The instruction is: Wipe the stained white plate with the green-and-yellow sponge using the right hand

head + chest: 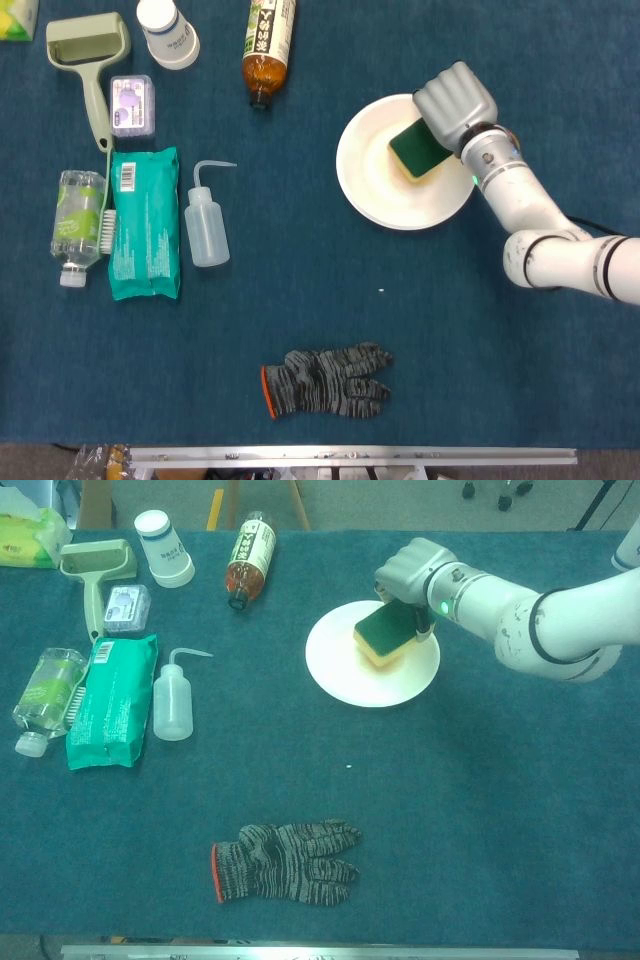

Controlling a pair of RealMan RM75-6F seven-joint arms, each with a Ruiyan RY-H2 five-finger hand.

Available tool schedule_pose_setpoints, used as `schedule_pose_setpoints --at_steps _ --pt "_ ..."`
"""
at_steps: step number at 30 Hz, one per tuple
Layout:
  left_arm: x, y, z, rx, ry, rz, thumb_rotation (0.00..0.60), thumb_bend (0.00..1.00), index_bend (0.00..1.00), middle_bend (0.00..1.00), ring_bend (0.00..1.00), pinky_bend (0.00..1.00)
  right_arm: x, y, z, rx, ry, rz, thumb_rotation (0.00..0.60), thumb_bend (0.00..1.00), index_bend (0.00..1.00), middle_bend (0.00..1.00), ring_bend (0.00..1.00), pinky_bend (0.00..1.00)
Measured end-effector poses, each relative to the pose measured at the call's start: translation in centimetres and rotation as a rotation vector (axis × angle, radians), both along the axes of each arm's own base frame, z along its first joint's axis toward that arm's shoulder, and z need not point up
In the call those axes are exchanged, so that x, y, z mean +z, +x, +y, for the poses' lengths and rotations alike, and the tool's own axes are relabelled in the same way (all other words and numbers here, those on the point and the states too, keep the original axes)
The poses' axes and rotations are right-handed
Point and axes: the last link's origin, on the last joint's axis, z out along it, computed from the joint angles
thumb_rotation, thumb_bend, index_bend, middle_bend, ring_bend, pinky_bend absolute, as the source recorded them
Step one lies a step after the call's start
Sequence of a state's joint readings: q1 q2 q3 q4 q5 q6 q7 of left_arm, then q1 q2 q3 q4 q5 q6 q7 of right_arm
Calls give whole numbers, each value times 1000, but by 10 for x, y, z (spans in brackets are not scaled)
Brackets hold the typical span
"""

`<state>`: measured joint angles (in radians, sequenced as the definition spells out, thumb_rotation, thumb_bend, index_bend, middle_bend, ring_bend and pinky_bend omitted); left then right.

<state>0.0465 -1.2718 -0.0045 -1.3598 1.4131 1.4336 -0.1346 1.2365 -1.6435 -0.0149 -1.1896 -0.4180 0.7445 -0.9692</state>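
Observation:
The white plate (385,195) (345,675) sits right of centre on the blue cloth, with a faint yellowish stain on its inner surface. My right hand (456,100) (412,570) holds the green-and-yellow sponge (418,150) (381,637), green side up and yellow side down, pressed on the plate's far right part. The fingers curl over the sponge's far edge. My left hand appears in neither view.
A knitted grey glove (325,381) lies near the front edge. At the left are a squeeze bottle (205,222), a green wipes pack (145,223), a clear bottle (78,225), a lint roller (90,60), a white lidded bottle and a brown bottle (268,48).

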Motion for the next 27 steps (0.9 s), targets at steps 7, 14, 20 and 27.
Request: schedule_pose_setpoints --at_steps 7,14,20,27 --pt "-1 -1 0 3 1 -2 600 294 357 324 162 408 -5 2 1 1 10 31 600 47 394 565 389 362" --pt "-1 -2 1 5 2 -2 600 295 357 324 161 407 -9 -1 2 -14 13 67 600 47 394 565 389 362" --pt "-1 -1 0 5 3 -2 600 294 357 324 161 408 -5 -6 1 -30 -1 87 600 48 394 565 389 362" --pt "-1 -1 -2 0 -1 -1 600 295 357 325 162 408 4 -14 1 -49 -17 109 600 48 394 565 389 362"
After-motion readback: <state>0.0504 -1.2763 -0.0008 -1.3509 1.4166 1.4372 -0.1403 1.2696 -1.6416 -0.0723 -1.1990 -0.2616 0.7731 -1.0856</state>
